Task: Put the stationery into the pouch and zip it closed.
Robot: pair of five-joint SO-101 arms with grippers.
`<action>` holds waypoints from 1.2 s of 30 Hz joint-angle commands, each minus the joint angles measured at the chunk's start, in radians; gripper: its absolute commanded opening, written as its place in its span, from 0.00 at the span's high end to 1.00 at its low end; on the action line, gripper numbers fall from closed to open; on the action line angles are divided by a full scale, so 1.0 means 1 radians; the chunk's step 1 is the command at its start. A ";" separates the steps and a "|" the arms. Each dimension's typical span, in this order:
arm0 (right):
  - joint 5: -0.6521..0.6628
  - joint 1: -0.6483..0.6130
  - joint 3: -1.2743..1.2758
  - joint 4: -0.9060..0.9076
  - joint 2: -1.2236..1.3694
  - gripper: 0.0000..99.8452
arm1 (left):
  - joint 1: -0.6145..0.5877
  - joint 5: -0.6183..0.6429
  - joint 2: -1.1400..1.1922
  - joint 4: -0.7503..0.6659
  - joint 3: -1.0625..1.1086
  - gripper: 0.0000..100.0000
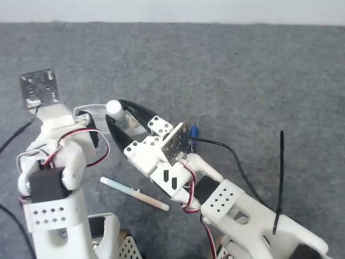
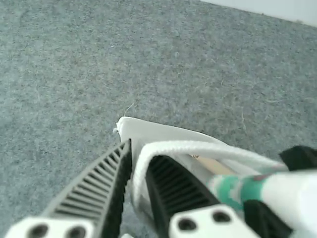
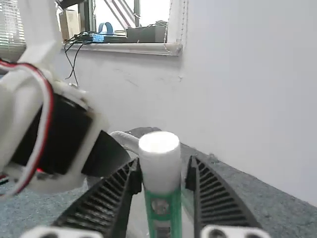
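Grey carpet [image 1: 242, 70], white wall [image 3: 247, 74], windowsill [image 3: 124, 47] behind; left claw [image 2: 138, 151] pinches the pouch [image 2: 163, 134] rim, right claw [image 3: 162, 166] opens around a glue stick [image 3: 158, 148].

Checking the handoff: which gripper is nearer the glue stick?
Right. The right gripper is opening around the glue stick; the left gripper clamps the pouch edge beside it.

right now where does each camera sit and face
High view: fixed overhead, looking down on the table; left arm and right arm show.
Left wrist view: on that wrist, facing down past the left gripper clamping the pouch.
Right wrist view: on that wrist, facing a wall past the right gripper opening around the glue stick.
Wrist views share the glue stick.
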 commanded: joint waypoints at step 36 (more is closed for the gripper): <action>-0.126 0.254 -0.256 1.049 -0.424 0.87 | -0.015 -0.012 0.012 -0.003 0.008 0.99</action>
